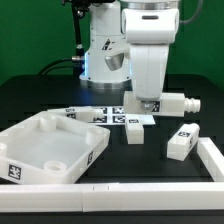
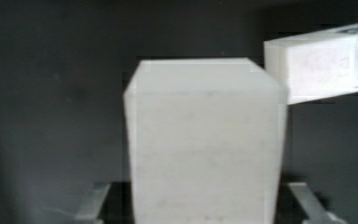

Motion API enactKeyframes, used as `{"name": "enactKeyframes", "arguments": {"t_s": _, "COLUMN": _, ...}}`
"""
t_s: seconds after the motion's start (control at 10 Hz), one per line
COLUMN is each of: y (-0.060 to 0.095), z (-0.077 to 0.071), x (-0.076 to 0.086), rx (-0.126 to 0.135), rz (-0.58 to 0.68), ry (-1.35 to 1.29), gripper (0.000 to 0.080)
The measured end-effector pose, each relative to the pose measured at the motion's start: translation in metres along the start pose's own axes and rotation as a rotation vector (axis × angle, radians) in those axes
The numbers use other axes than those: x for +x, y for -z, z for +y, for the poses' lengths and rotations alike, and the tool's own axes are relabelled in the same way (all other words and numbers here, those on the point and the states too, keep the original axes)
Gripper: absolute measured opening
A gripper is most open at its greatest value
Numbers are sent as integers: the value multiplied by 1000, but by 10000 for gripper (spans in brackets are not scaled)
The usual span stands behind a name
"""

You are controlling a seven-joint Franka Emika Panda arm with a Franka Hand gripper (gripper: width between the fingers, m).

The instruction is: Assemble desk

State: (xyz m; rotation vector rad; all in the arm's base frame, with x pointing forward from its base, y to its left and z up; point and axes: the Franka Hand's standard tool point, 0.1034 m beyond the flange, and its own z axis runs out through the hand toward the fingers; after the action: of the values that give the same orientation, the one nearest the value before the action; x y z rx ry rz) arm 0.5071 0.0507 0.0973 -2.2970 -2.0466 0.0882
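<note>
- The gripper (image 2: 202,200) is clamped on a plain white held leg (image 2: 208,130). In the wrist view its fingers (image 2: 108,196) press against both sides of the block.
- In the exterior view the gripper (image 1: 150,104) hangs low over the middle of the black surface (image 1: 150,165). A leg sticking out sideways (image 1: 180,103) towards the exterior view's right is probably the held one, though I cannot be sure.
- A tagged leg (image 2: 327,65) lies just beside the held one, apart from it.
- A middle leg (image 1: 135,130) rests near the marker board (image 1: 95,114). A right-hand leg (image 1: 182,141) lies towards the right edge, inside a white rail (image 1: 210,160).
- The desk top (image 1: 50,150) sits at the surface's front corner on the exterior view's left, open side up. No leg is fitted in it yet.
- Risks, as I judge them:
  - The smooth plastic leg could twist or slip in the grip.
  - A sweep towards the desk top could knock the loose legs or clip the rim.
  - A tilted leg would jam in its corner socket.
- The only labels are black-and-white square tags on the legs, the marker board and the desk top's side. No brand or readable writing shows.
</note>
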Motion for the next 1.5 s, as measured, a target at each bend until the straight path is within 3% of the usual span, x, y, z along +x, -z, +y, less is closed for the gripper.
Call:
{"name": "enactKeyframes", "arguments": {"t_s": 0.2, "y": -6, "z": -20, "x": -8, "rx": -31, "rz": 19, "ry": 52, "gripper": 284}}
{"name": "enactKeyframes", "arguments": {"t_s": 0.3, "y": -7, "z": -19, "x": -9, "rx": -19, "rz": 9, "ry": 89, "gripper": 284}}
{"name": "enactKeyframes", "arguments": {"t_s": 0.6, "y": -8, "z": -18, "x": -12, "rx": -20, "rz": -1, "ry": 280, "gripper": 284}}
{"name": "enactKeyframes", "arguments": {"t_s": 0.8, "y": -19, "z": -41, "x": 1, "rx": -6, "rz": 8, "ry": 569, "gripper": 284}}
{"name": "enactKeyframes", "arguments": {"t_s": 1.0, "y": -12, "z": -43, "x": -6, "rx": -32, "rz": 2, "ry": 713, "gripper": 284}}
{"name": "enactKeyframes", "arguments": {"t_s": 1.3, "y": -16, "z": -43, "x": -12, "rx": -19, "rz": -21, "ry": 856, "gripper": 284}}
{"name": "enactKeyframes", "arguments": {"t_s": 1.4, "y": -18, "z": -47, "x": -9, "rx": -17, "rz": -23, "ry": 937, "gripper": 284}}
{"name": "enactKeyframes", "arguments": {"t_s": 1.5, "y": -24, "z": -60, "x": 4, "rx": -9, "rz": -12, "ry": 1080, "gripper": 284}}
